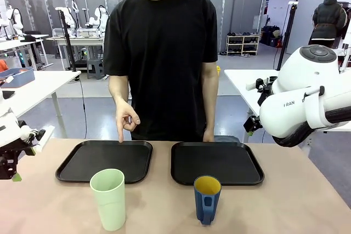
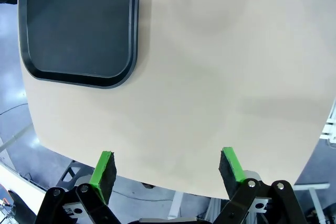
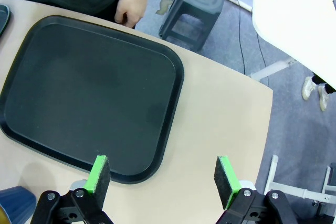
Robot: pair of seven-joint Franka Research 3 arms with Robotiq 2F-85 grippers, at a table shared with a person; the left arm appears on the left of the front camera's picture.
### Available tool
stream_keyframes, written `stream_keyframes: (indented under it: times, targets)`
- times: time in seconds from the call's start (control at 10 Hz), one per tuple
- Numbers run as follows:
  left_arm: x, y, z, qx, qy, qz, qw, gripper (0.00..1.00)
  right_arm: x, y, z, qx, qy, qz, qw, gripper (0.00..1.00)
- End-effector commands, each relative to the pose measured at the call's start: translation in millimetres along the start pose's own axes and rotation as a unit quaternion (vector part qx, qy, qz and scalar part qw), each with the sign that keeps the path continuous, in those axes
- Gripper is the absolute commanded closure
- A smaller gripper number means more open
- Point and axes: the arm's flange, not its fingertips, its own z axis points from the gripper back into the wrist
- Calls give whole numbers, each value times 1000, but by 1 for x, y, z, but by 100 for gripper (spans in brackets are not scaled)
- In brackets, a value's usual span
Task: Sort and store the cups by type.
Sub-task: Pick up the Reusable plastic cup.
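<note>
spanning the whole foreground, the tan table [image 1: 307, 201] carries everything, and we see bare top along its near edge and at both ends. two black trays with raised rims lie side by side toward the far edge, a narrow strip of table between them: the left tray [image 1: 104, 160] and the right tray [image 1: 219, 163]. a person [image 1: 162, 53] in a black shirt stands at the far side. one hand [image 1: 126, 120] points a finger down at the far rim of the left tray, and the other hand [image 1: 208, 134] hangs at the far rim of the right tray. the right arm [image 1: 307, 102] is folded high off the table's right end, well apart from both cups.

the pale green tumbler [image 1: 108, 198] stands upright just in front of the left tray's near rim, close to the table's near edge. the dark blue cup [image 1: 207, 198], yellow inside, stands upright just before the right tray's near rim, handle toward the robot's side. open table lies between the two.

the left gripper [image 2: 168, 170] hangs over the table's edge with its jaws spread wide and nothing between them, bare top ahead of it. the right gripper [image 3: 163, 176] has its jaws wide apart too, holding nothing, above a corner of the right tray, with the dark blue cup at the lower left corner of its view.
</note>
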Motion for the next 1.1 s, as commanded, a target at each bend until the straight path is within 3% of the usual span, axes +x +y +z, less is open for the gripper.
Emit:
stream_keyframes:
  times: [0.0, 0.2, 0.4, 0.6, 0.8, 1.0]
  targets:
    - [0, 0, 0, 0, 0, 0, 1000, 0, 0, -1, -1, -1, 1, -1, 1000, 0]
    - [2, -13, -20, -17, -92, -4, 996, 0, 0, -1, -1, -1, 1, -1, 1000, 0]
    - [5, -32, -36, -35, -146, -9, 989, 0, 0, -1, -1, -1, 1, -1, 1000, 0]
    - [14, -45, -50, -54, -244, -12, 968, 0, 0, -1, -1, -1, 1, -1, 1000, 0]
    - [28, -48, -61, -63, -309, 1, 949, 0, 0, -1, -1, -1, 1, -1, 1000, 0]
    - [43, -54, -73, -88, -393, -10, 915, 0, 0, -1, -1, -1, 1, -1, 1000, 0]
